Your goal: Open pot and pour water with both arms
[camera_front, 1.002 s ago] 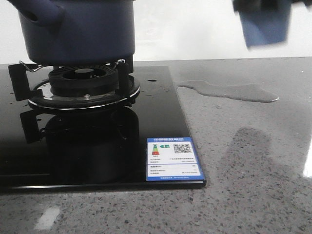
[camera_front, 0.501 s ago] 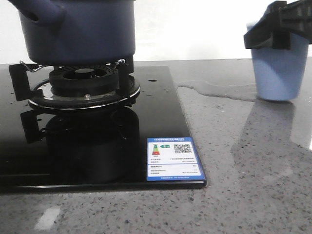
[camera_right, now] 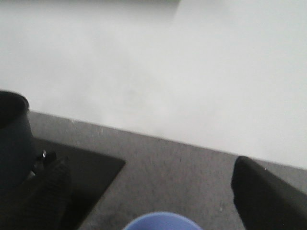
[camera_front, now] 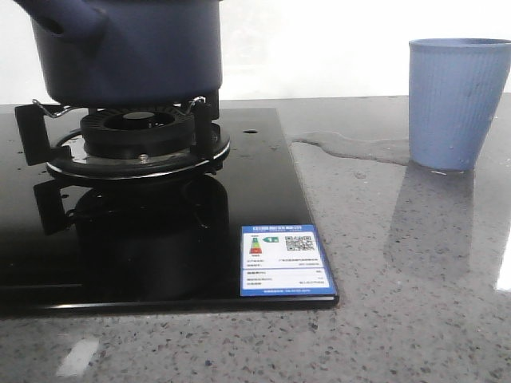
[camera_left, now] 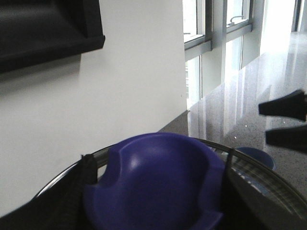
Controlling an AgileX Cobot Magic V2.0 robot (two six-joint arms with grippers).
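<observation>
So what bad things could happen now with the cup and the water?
The light blue cup stands at the edge of a puddle on the counter, so it might slide if nudged. The right gripper hangs open just above it and could bump it. The left gripper holds the lid; setting it down crooked on the pot might make it slip.

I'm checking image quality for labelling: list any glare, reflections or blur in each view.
Front view: washed-out white background; the glossy black glass cooktop mirrors the burner. Left wrist view: window glare on the polished counter; the close dark blue lid knob looks soft. Right wrist view: hazy and blurred throughout.
</observation>
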